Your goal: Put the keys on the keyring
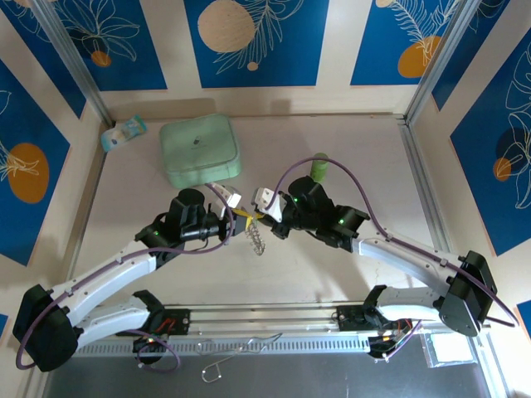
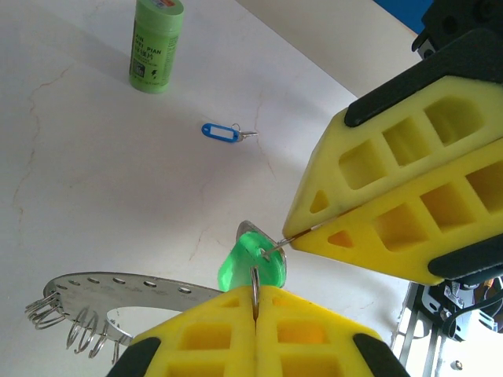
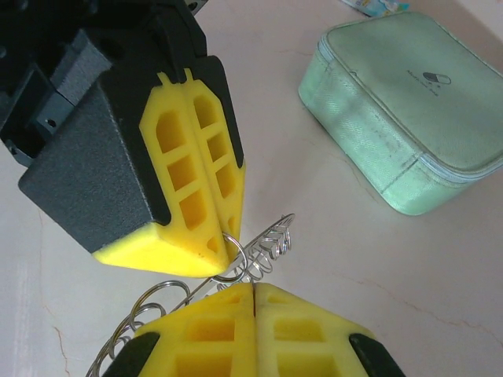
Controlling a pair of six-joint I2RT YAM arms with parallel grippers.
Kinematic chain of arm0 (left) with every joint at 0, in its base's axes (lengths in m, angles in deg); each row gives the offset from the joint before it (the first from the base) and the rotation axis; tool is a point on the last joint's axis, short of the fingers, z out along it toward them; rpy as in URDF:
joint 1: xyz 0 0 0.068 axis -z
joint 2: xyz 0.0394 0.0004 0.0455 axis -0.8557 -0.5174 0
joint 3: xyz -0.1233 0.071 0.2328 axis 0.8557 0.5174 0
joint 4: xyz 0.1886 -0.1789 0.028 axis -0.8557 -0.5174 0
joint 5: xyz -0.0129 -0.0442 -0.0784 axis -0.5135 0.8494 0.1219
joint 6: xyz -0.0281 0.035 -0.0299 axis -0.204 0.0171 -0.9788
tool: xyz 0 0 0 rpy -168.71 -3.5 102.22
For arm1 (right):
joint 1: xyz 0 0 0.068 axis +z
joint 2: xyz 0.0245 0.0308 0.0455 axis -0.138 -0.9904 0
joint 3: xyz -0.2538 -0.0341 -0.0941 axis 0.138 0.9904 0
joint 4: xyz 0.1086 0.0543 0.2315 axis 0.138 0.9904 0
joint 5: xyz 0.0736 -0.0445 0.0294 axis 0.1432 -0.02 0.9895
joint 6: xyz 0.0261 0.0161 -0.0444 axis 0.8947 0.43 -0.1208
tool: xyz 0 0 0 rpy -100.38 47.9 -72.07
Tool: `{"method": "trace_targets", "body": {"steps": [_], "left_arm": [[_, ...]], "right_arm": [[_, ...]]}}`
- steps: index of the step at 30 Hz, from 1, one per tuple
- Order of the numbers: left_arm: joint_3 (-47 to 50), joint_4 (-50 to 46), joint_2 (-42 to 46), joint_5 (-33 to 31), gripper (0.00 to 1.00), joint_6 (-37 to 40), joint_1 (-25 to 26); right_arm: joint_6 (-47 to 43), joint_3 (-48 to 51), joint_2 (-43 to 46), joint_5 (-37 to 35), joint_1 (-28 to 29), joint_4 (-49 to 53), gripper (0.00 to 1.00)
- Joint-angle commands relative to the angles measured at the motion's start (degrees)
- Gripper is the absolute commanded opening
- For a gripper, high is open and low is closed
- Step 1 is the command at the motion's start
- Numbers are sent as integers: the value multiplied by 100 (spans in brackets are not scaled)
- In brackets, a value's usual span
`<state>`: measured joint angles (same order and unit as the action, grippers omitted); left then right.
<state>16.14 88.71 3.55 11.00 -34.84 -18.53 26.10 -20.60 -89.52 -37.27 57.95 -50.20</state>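
your left fingers (image 2: 196, 334) are clenched on a ring of the keyring, held above the bench (image 2: 94, 181). your right fingers (image 3: 306, 330) meet them tip to tip, clenched on the small ring of the green key, which dangles between the arms. the blue key (image 2: 220, 132) lies on the bench, well apart.

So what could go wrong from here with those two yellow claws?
The left gripper and right gripper pinch thin metal at their very tips, so the green key or keyring might slip out. The two grippers nearly touch and could bump. The blue key lies flat, probably awkward to grab.
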Motion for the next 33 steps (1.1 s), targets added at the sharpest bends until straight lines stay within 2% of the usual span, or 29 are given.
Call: {"method": "trace_targets", "body": {"steps": [1, 33], "left_arm": [[-202, 284, 29, 47, 0, -54, 73], [-222, 363, -50, 126, 0, -69, 73]], "right_arm": [[55, 50, 73, 164, 8, -111, 0], [-21, -10, -80, 260, 14, -168, 0]]}}
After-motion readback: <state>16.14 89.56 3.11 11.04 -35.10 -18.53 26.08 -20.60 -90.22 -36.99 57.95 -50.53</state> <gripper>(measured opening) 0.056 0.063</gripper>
